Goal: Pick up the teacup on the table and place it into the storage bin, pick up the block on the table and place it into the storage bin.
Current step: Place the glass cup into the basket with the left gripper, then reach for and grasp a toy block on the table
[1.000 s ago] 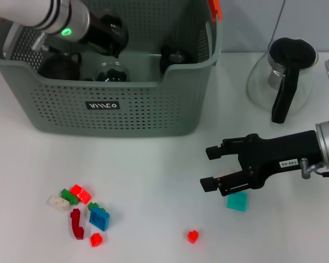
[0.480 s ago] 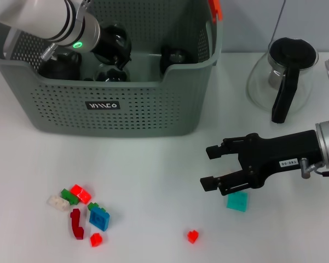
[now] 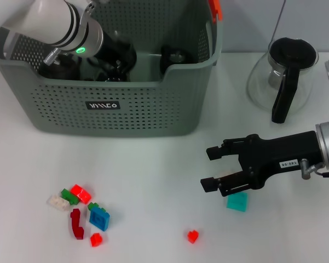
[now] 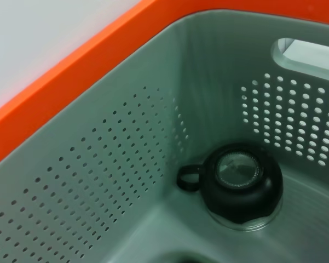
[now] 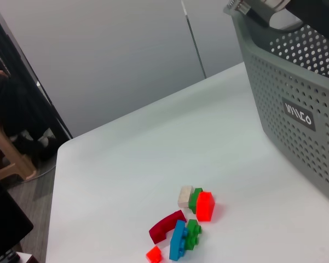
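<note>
The grey-green perforated storage bin (image 3: 115, 109) stands at the back left of the table. My left gripper (image 3: 117, 56) reaches down inside it among dark cups. The left wrist view shows the bin's inner wall (image 4: 126, 181) and a black teacup (image 4: 241, 183) lying in a corner; the same cup shows in the head view (image 3: 175, 56). My right gripper (image 3: 211, 168) is open and empty, held low over the table just left of a teal block (image 3: 238, 202). A small red block (image 3: 192, 236) lies nearer the front.
A cluster of red, green, blue and white blocks (image 3: 79, 211) lies at the front left, also in the right wrist view (image 5: 183, 224). A glass teapot with a black handle (image 3: 284, 79) stands at the back right. The bin has an orange clip (image 3: 214, 8).
My left arm has moved to the right and lower into the bin. The right arm and the blocks have not moved.
</note>
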